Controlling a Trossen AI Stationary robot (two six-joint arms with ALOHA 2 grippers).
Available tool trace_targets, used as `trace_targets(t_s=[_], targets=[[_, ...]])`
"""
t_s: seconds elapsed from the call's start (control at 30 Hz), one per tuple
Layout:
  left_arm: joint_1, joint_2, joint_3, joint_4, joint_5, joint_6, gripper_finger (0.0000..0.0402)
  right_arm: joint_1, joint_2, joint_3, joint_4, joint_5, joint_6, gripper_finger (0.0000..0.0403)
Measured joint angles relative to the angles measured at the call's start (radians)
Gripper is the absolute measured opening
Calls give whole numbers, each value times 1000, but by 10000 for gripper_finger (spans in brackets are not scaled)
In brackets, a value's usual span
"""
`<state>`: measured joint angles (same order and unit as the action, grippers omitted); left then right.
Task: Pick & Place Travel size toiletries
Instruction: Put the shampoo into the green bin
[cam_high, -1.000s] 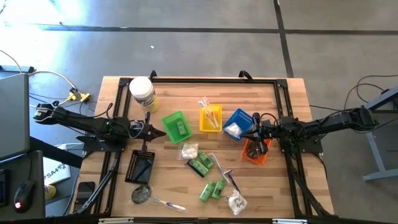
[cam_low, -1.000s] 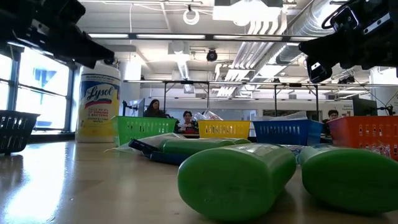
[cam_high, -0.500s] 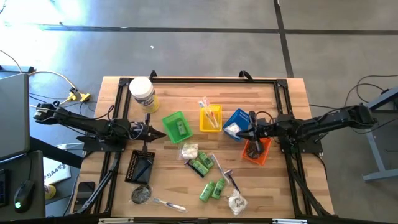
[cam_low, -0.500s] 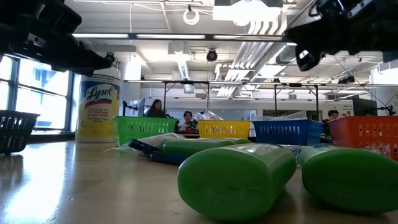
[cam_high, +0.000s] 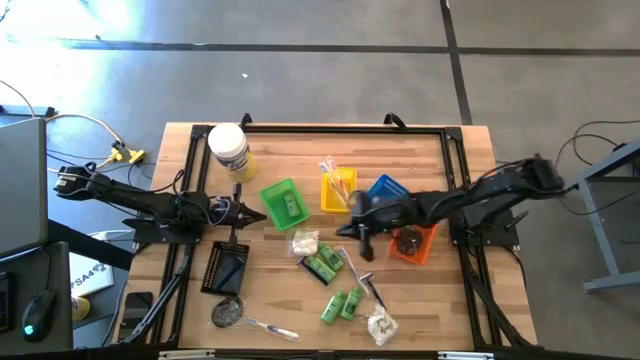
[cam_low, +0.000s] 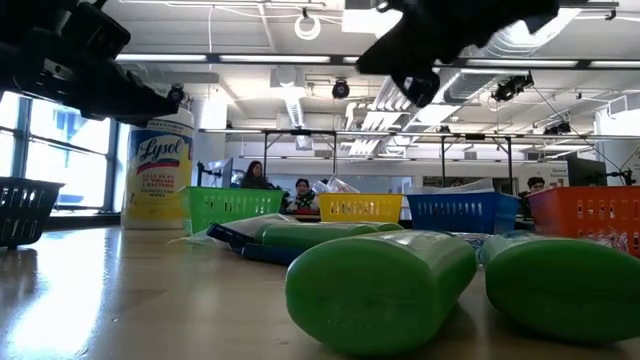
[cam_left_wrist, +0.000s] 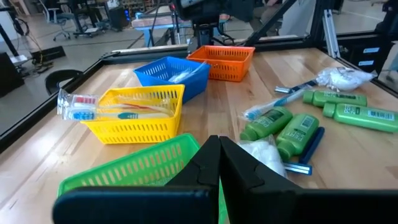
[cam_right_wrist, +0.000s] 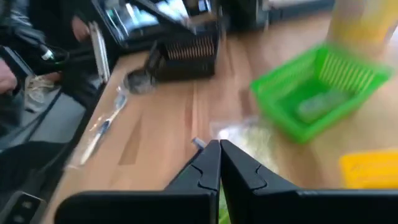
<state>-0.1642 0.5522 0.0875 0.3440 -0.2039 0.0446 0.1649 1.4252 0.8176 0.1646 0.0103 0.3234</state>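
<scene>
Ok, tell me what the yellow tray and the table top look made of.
Yellow tray: looks like moulded plastic, slightly glossy, with slotted lattice walls. Table top: looks like wood, butcher-block style, pale glued strips with visible grain and a smooth sheen.

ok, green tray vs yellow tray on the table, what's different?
The green tray sits skewed to the table edges; the yellow tray sits nearly square to them. The green tray holds one small green item lying inside it; the yellow tray holds clear-wrapped toothbrushes that poke out past its rim. Both are small slotted plastic baskets, side by side.
</scene>
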Motion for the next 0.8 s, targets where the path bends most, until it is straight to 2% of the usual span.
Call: trace_targets(t_s=[0.07,0.17,0.3,0.4,0.57,0.7,0.8], targets=[[0,0,0,-2,0,-6,0,-2,69,96,-116,-25,76,2],[0,0,0,-2,0,-22,0,-2,169,236,-300,-25,91,8],[0,0,0,-2,0,-23,0,0,295,378,-471,-17,117,47],[0,0,0,-3,0,-24,0,0,376,433,-493,-64,123,99],[0,0,0,-7,0,-24,0,-1,459,470,-494,-41,150,179],[0,0,0,-18,6,-24,0,-1,484,470,-513,-29,215,204],[0,0,0,-20,6,-24,0,3,483,470,-538,29,234,207]])
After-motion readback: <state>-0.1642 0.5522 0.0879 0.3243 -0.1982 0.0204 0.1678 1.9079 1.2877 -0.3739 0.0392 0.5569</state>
